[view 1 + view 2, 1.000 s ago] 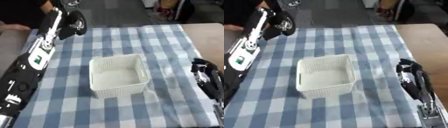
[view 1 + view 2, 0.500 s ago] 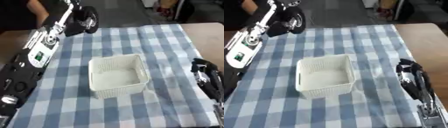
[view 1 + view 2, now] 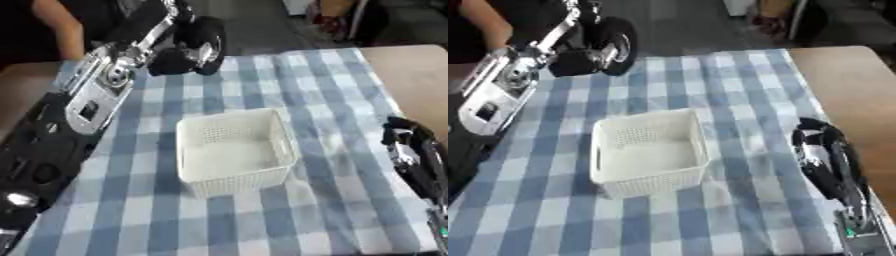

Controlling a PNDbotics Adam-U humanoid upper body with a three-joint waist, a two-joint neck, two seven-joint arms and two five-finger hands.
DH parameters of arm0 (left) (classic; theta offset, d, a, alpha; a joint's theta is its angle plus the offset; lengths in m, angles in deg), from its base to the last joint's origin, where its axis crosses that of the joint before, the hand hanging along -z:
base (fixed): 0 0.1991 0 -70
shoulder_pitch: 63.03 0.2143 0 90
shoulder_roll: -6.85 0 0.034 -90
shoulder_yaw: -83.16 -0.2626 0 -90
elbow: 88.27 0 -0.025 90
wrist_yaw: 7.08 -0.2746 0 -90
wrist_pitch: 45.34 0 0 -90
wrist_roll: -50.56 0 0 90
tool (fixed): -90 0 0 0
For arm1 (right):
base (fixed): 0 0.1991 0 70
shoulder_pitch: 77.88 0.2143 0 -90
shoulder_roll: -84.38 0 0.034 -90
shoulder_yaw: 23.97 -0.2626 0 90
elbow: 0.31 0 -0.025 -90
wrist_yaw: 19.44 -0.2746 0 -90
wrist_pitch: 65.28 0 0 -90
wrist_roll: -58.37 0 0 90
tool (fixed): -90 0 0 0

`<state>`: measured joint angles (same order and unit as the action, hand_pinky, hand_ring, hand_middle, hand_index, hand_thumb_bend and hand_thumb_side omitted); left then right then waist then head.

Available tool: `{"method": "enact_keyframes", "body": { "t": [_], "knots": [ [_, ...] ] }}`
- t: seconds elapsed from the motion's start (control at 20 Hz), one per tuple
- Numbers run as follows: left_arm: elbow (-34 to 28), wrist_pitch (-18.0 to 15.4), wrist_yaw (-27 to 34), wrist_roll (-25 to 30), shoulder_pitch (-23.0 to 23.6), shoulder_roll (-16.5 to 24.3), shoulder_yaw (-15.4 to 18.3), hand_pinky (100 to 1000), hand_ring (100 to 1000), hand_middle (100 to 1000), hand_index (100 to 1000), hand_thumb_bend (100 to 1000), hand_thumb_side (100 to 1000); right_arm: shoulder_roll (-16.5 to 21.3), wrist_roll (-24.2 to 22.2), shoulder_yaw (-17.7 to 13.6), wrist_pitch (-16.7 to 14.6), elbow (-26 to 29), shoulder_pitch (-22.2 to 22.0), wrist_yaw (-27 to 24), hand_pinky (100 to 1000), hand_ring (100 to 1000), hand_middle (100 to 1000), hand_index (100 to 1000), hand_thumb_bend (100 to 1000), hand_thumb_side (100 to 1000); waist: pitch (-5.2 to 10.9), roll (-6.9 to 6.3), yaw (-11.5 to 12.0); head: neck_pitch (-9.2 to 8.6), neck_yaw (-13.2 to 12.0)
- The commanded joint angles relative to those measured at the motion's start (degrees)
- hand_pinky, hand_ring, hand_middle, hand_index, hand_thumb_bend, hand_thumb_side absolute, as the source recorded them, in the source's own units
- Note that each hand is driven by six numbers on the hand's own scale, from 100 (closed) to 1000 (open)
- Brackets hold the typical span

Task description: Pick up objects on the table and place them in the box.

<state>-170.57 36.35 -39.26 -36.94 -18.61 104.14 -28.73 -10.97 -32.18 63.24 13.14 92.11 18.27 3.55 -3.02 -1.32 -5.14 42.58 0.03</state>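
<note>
Centrally on the checked worktop (image 3: 332, 210) sits the white box (image 3: 234, 150), left hand (image 3: 188, 52) curled and empty beyond it, while only the right-eye view shows the right hand's (image 3: 820, 150) curled fingers fully.

You are looking down from the head through two eyes set side by side, both facing forward over the checked tabletop (image 3: 324, 115). Both share the white basket (image 3: 234, 150) near the middle. The right eye shows more bare wood (image 3: 855, 90) on the right; the left eye shows more left arm (image 3: 83, 107).
</note>
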Motion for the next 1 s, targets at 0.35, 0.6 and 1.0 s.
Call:
{"method": "enact_keyframes", "body": {
  "t": [0.35, 0.6, 1.0],
  "knots": [
    [-0.2, -2.2, -2.7, 4.0, -1.3, 0.6, -3.5, 506, 297, 300, 343, 100, 553, 1.1, -0.4, -0.1, 0.0, 0.8, 0.6, 0.2, 717, 591, 707, 831, 266, 762, 0.76, 0.06, -0.2, -0.35, -0.3],
    [3.3, -5.3, -6.8, 5.5, -1.0, -0.6, -5.8, 515, 299, 302, 347, 100, 511, 1.1, -0.4, 0.0, -0.1, 0.9, 0.6, 0.2, 717, 591, 707, 831, 267, 762, 0.73, 0.09, -0.3, -0.4, -0.6],
    [10.2, -10.8, -11.5, 9.0, 0.4, -2.6, -7.5, 542, 310, 317, 360, 100, 548, 1.0, -0.6, 0.0, -0.1, 0.9, 0.7, 0.1, 717, 592, 707, 831, 261, 763, 0.66, 0.06, -0.6, -0.33, -0.6]
  ]
}}
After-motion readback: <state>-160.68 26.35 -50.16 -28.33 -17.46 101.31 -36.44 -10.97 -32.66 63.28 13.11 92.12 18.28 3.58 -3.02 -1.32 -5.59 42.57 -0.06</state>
